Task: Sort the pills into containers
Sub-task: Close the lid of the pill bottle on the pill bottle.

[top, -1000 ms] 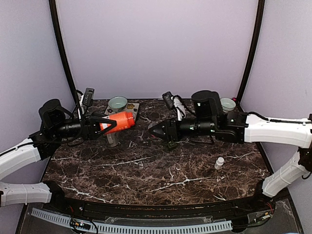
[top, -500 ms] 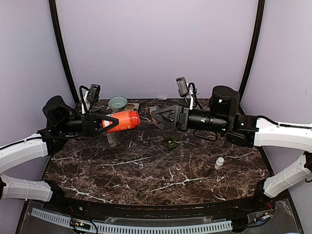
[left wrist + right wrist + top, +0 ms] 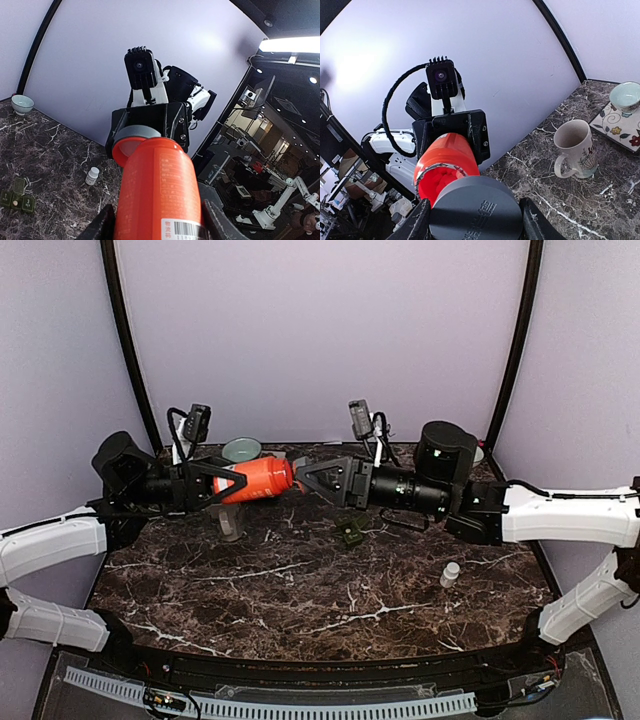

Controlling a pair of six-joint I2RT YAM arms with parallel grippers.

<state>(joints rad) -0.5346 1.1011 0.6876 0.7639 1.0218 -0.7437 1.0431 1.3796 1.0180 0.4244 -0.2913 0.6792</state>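
Observation:
My left gripper point(image 3: 215, 483) is shut on an orange pill bottle point(image 3: 258, 479) and holds it level in the air, mouth toward the right arm. In the left wrist view the orange pill bottle point(image 3: 160, 190) fills the space between the fingers. My right gripper point(image 3: 305, 478) is shut on the bottle's grey lid point(image 3: 475, 210), which stands right at the open mouth, a little off-centre. In the right wrist view the orange inside of the bottle point(image 3: 445, 155) shows. From the left wrist the grey lid point(image 3: 137, 132) sits just behind the rim.
A white mug point(image 3: 230, 523) stands on the marble table below the bottle. Behind it a teal bowl point(image 3: 241, 450) rests on a patterned tile. A small green pill case point(image 3: 350, 532) lies mid-table. A small white bottle point(image 3: 451, 574) stands at the right, a white bowl point(image 3: 22, 104) at the back right.
The right arm rose from near the green case and moved left, bringing the lid up to the bottle's mouth. The left arm lifted the bottle slightly and pushed it rightward.

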